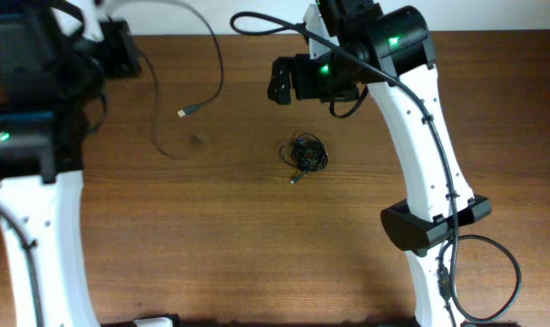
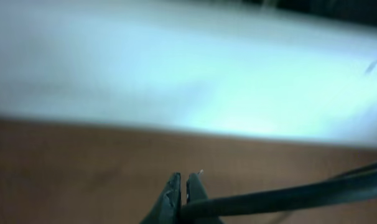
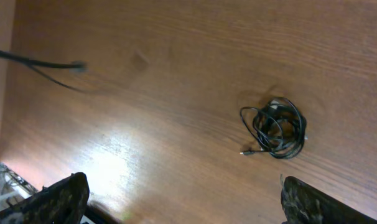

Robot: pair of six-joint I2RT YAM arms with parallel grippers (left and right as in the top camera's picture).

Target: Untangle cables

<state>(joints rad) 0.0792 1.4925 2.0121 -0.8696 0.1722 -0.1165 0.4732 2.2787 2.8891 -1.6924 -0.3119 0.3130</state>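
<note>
Lying near the middle of the tabletop, a little toward the far edge and the right side, the tangle [image 1: 304, 154] is a small dark knot of thin black cords wound in tight loops, with one short plug end poking out toward the near edge. The right wrist view shows the same tangle [image 3: 275, 127] flat on the wood, with a small plug tip at its left. The right gripper [image 1: 279, 82] hangs above the table between the tangle and the far edge. Its fingers [image 3: 64, 199] are spread wide at the two lower corners of its own view, with nothing between them and nothing touching the cords. A loose cable [image 1: 219, 64] runs apart from the knot: it sweeps in an arc from the far left corner and ends in a light-tipped plug [image 1: 182, 113] hanging in the air above the wood, well to the left of the tangle. The left gripper [image 1: 121, 50] sits at that far left corner. In its blurred wrist view the left gripper [image 2: 181, 183] has its two fingers pressed almost together, and a black cord, the loose cable [image 2: 288, 196], leaves them toward the right, so it appears pinched between them. The table [image 1: 257, 254] is dark brown wood.
</note>
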